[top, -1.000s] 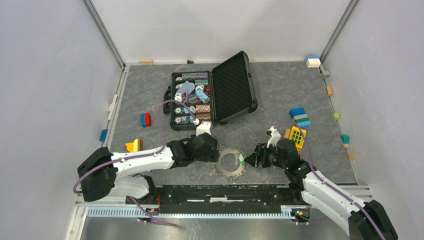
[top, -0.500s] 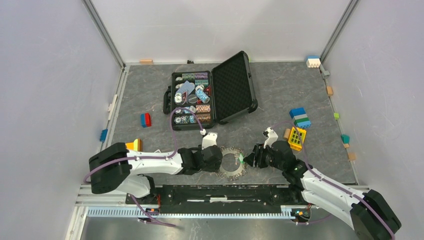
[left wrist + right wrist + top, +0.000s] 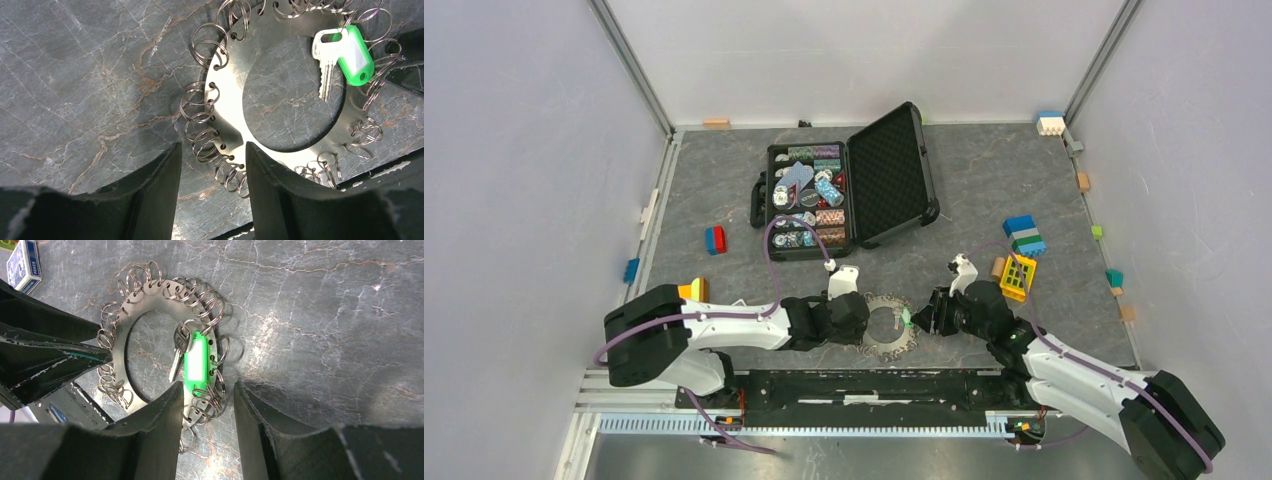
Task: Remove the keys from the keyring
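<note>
The keyring (image 3: 886, 327) is a flat silver hoop lying on the table, its rim hung with many small wire split rings. One silver key (image 3: 325, 65) with a bright green tag (image 3: 356, 50) lies across its hole; I see no other keys. My left gripper (image 3: 860, 322) is open at the hoop's left rim, and its fingertips (image 3: 212, 155) straddle several split rings. My right gripper (image 3: 917, 320) is open at the right rim; in the right wrist view (image 3: 207, 390) it straddles the rim just below the green tag (image 3: 195, 365). Neither holds anything.
An open black case (image 3: 894, 175) with poker chips stands behind the hoop. A yellow grid block (image 3: 1017, 276) and a blue-green block (image 3: 1024, 236) lie to the right, with red-blue (image 3: 715, 239) and yellow-orange (image 3: 690, 290) blocks to the left. The black front rail (image 3: 874, 385) is close in front of the grippers.
My left arm has swung nearer and lower, bringing its gripper onto the hoop's left rim. My right gripper has edged slightly left toward the green tag. The hoop has barely moved.
</note>
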